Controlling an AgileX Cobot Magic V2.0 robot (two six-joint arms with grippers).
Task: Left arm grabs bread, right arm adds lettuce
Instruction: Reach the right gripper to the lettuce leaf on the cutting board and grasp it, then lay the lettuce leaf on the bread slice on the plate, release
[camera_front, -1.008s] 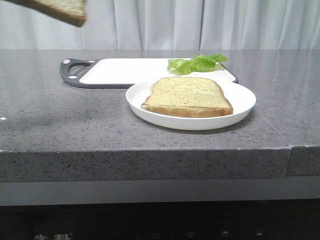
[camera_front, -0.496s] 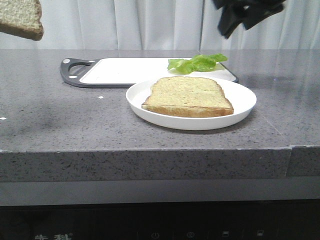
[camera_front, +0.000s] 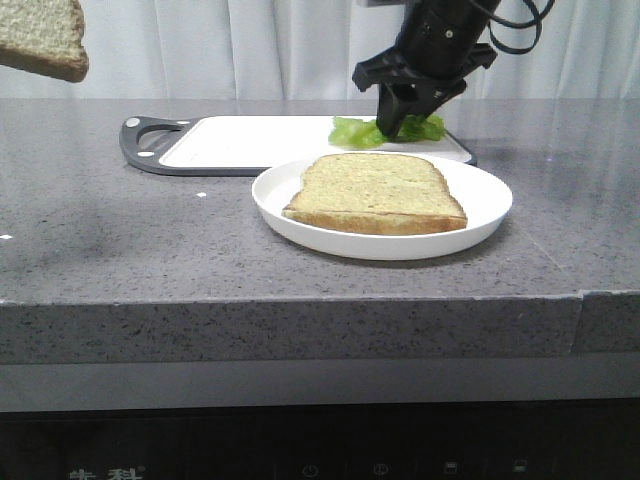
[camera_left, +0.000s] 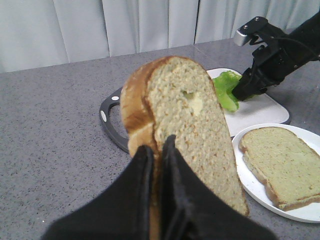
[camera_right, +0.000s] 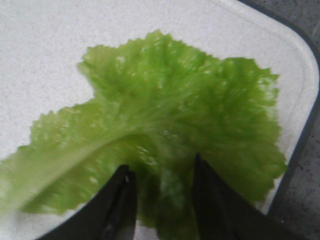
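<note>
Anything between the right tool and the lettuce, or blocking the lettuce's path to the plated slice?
Nothing visible. The right tool is open right over the lettuce on the cutting board. The plated slice has a bare top; the left tool holds the bread far off.

bread (camera_left: 192, 125): tan speckled face, brown crust
lettuce (camera_right: 170, 135): bright green
plate (camera_front: 480, 225): white
cutting board (camera_front: 250, 140): white, dark grey rim
counter (camera_front: 120, 230): grey speckled

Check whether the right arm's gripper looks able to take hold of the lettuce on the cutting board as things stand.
Probably yes. The right gripper is open, its fingers straddling the lettuce on the cutting board. Nothing lies over the leaf, and the left gripper holds the bread well off to the side.
</note>
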